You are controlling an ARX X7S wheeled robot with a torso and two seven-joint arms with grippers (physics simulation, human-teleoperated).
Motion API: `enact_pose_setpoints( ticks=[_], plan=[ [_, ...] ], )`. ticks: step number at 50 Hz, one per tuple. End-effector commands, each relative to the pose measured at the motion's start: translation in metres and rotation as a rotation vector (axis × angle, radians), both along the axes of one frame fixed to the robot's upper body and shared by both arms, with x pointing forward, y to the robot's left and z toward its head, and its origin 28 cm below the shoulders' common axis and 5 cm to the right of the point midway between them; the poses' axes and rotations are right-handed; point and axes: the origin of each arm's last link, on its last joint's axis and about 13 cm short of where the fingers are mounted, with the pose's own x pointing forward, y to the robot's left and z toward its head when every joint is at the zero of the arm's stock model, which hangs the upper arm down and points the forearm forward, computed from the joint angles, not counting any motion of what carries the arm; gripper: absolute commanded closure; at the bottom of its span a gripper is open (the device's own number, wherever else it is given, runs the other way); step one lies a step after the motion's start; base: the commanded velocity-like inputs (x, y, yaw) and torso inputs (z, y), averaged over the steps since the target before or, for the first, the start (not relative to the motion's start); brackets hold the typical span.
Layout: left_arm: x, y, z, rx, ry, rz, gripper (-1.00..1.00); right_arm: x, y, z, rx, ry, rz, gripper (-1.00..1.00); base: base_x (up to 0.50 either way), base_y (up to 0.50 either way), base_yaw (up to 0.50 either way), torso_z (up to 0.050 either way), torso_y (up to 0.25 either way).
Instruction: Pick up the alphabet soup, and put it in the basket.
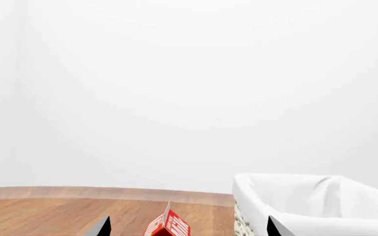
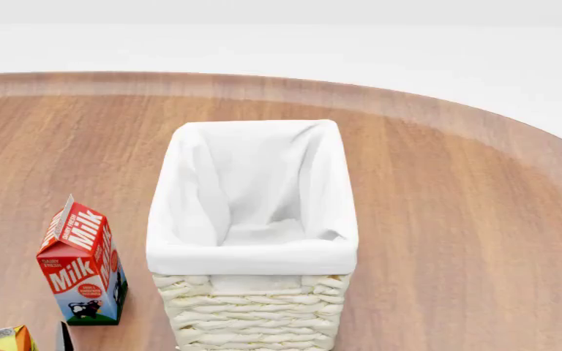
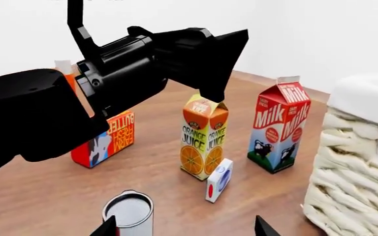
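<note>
While my right gripper [image 3: 183, 227] hung with fingers spread and empty, the small cylindrical silver-lidded alphabet soup can [image 3: 128, 212] stood upright near the orange juice carton [image 3: 204, 135], well apart from the cream woven wicker basket [image 3: 356, 162]. I judged it rigid, smooth and fairly heavy, best gripped across its sides. My left gripper [image 1: 187, 227] was spread too.

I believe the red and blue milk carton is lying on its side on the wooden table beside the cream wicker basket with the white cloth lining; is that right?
Not quite. The red and blue milk carton is standing upright, not lying on its side, as the head view shows. The rest holds: it is on the wooden table, beside the cream wicker basket with the white cloth lining.
</note>
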Motion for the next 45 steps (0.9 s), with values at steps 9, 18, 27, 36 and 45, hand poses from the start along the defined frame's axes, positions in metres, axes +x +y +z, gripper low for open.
enact_pose_setpoints(
  ticks=[9, 18, 27, 36, 45],
  plan=[
    [0.000, 0.000, 0.000, 0.000, -0.001, 0.001, -1.00, -0.006, 0.010, -0.008, -0.091, -0.002, 0.078, -1.00, 0.00, 0.00, 0.00, 0.000, 0.000],
    [0.000, 0.000, 0.000, 0.000, -0.001, 0.001, -1.00, -0.007, 0.014, -0.010, -0.120, -0.002, 0.088, -1.00, 0.00, 0.00, 0.00, 0.000, 0.000],
    [0.000, 0.000, 0.000, 0.002, -0.001, 0.000, -1.00, -0.009, 0.014, -0.013, -0.173, -0.013, 0.078, -1.00, 0.00, 0.00, 0.00, 0.000, 0.000],
    [0.000, 0.000, -0.001, 0.002, -0.001, -0.001, -1.00, -0.008, 0.014, -0.017, -0.206, -0.013, 0.071, -1.00, 0.00, 0.00, 0.00, 0.000, 0.000],
    [0.000, 0.000, -0.001, 0.002, -0.001, -0.002, -1.00, -0.009, 0.015, -0.018, -0.223, -0.009, 0.073, -1.00, 0.00, 0.00, 0.00, 0.000, 0.000]
  ],
)
